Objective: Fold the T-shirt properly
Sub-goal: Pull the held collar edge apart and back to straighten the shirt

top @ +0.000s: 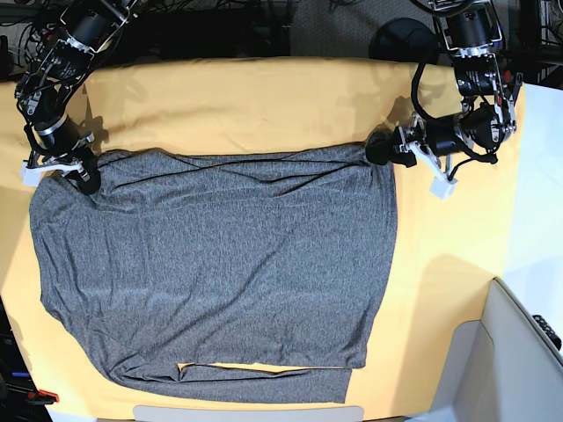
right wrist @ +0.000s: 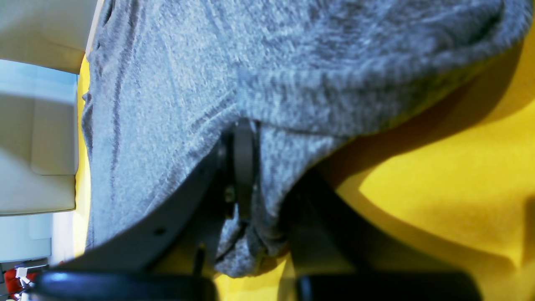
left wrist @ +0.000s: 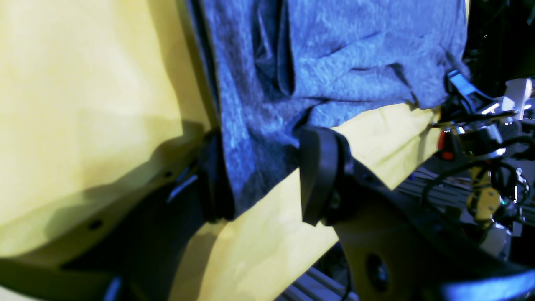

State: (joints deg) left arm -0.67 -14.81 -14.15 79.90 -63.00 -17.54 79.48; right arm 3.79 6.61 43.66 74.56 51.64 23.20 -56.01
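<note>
Left gripper [left wrist: 267, 184] part open, straddling heathered dark-grey knit T-shirt [top: 220, 264] corner; right gripper [right wrist: 250, 175] pinches opposite corner.

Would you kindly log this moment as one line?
heathered dark-grey knit shirt: flat on yellow cloth | right gripper: shut on corner | left gripper: open astride other corner

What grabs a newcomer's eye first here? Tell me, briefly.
The big grey shirt spread flat over the yellow cloth fills most of the base view. At its two far corners sit the pincers: the right pincer is shut on the shirt's edge, while the left pincer stands open around the other corner.
</note>
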